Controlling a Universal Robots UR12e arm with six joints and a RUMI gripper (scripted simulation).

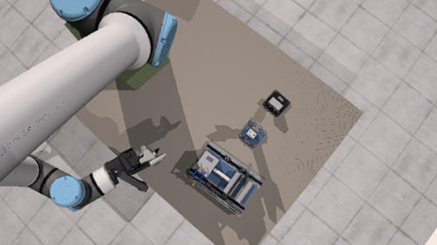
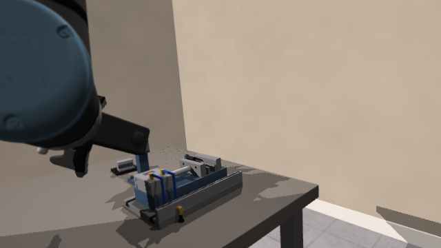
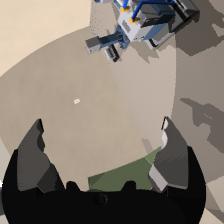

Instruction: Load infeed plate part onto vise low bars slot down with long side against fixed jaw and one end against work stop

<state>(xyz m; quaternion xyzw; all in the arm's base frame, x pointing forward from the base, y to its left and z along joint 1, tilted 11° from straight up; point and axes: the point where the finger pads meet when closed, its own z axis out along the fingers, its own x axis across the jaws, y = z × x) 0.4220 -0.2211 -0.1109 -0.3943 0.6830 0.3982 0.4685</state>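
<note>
The part, a light grey block (image 1: 276, 103) (image 2: 125, 163) (image 3: 110, 54), lies on the black infeed plate (image 1: 268, 101) (image 2: 116, 171). A dark band shows along its side; which way its slot faces is unclear. The V-block (image 1: 252, 133) (image 3: 93, 46) tops a blue post; my finger hides its top in the exterior view. The vise (image 1: 224, 176) (image 2: 186, 182) is open, its fixed jaw (image 1: 250, 194) (image 2: 211, 160) farthest from the air cylinder (image 1: 207, 159). I cannot make out the work stop. My gripper (image 1: 155, 172) (image 3: 102, 119) is open and empty, well short of the vise's cylinder end, above table height.
Blue hoses (image 2: 175, 184) loop over the cylinder end. A grey rail (image 2: 203, 196) runs along the vise's near side, with a small yellow-topped fitting (image 2: 180, 210) beside it. The V-block stands between vise and infeed plate. A green base (image 1: 144, 73) (image 3: 117, 175) sits under the arm.
</note>
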